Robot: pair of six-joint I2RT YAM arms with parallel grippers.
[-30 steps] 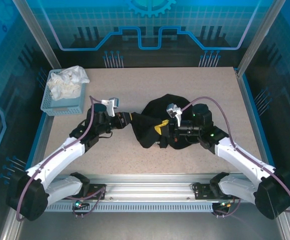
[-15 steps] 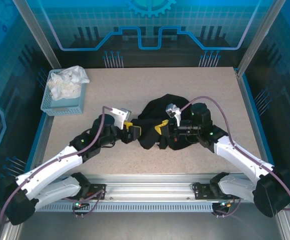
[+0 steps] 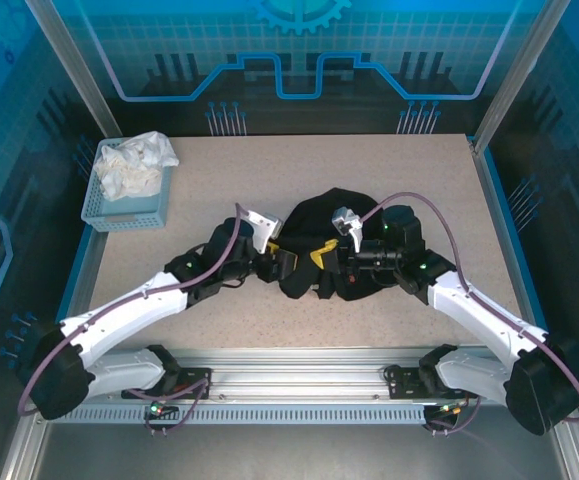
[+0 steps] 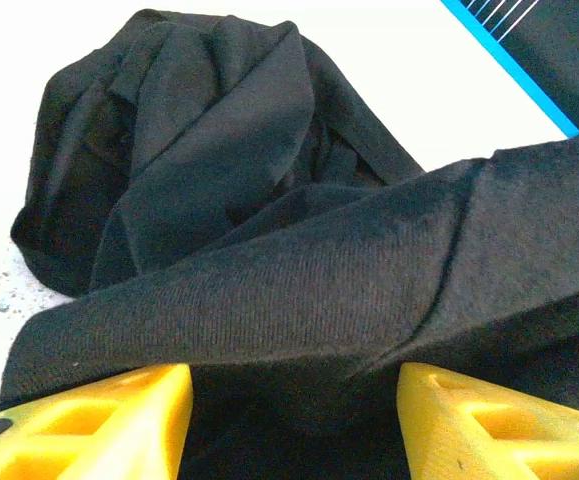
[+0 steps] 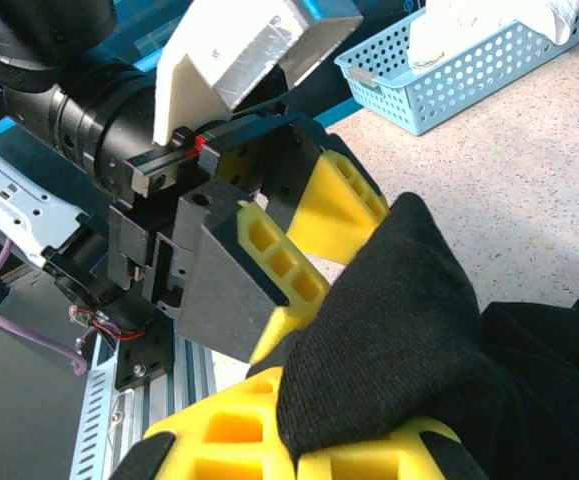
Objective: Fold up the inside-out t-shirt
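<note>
**Black shirt heaped mid-table, left gripper at its left edge, right gripper over it**

The shirt (image 3: pixel 319 215) lies as a crumpled heap near the middle of the table (image 3: pixel 269 165). I cannot tell its long axis; one fold is drawn out toward the left. The right gripper (image 3: pixel 319 255) has its jaws clenched on that fold. The left gripper (image 3: pixel 289 262) faces it, jaws spread, with the fold lying between them. The table is speckled beige, and a blue basket (image 3: pixel 119 212) holding white cloth (image 3: pixel 134 165) sits at its far left corner. Blue-lit panels wall the cell
</note>
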